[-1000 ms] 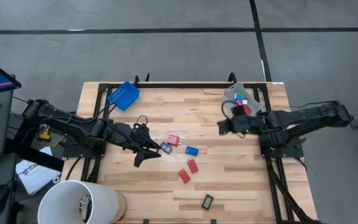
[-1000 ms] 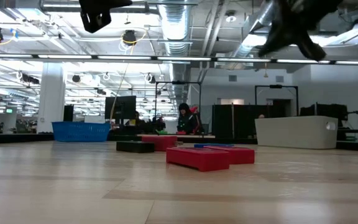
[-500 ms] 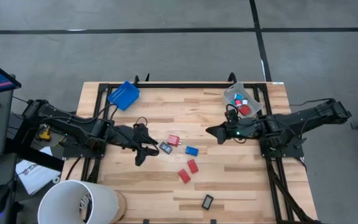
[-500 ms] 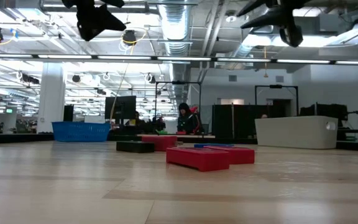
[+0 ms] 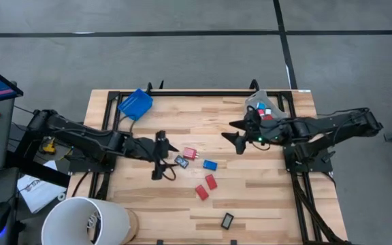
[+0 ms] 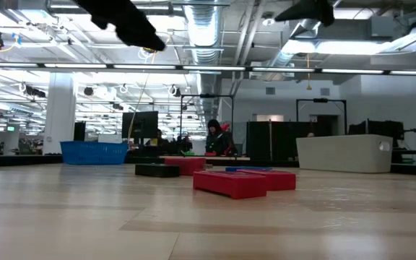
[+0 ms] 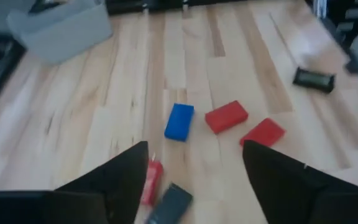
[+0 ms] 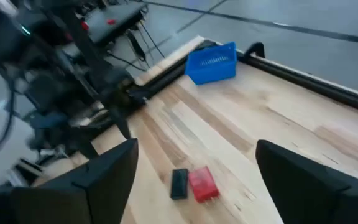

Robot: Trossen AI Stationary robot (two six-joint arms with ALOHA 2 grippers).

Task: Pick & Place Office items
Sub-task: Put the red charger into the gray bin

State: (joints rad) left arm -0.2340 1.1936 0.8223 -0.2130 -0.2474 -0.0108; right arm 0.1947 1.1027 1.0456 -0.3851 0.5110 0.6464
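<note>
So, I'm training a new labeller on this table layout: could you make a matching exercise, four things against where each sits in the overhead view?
1 blue tray
2 grey bin
3 black rectangle
4 blue block

a top right, items inside
b top left
c alone near the bottom edge
d mid-table, among red blocks

Pairs: 1-b, 2-a, 3-c, 4-d

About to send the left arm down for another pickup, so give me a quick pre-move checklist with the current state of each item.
1. Left hand open and empty: ok.
2. Small black rectangle and small red block lie near its fingers: ok.
3. Right hand open, nothing held: ok.
4. Right hand away from the left hand's targets: ok.
5. Clear grey bin at the far right corner, unobstructed: ok.
6. Blue rectangular block apart from its neighbours: ok.
</note>
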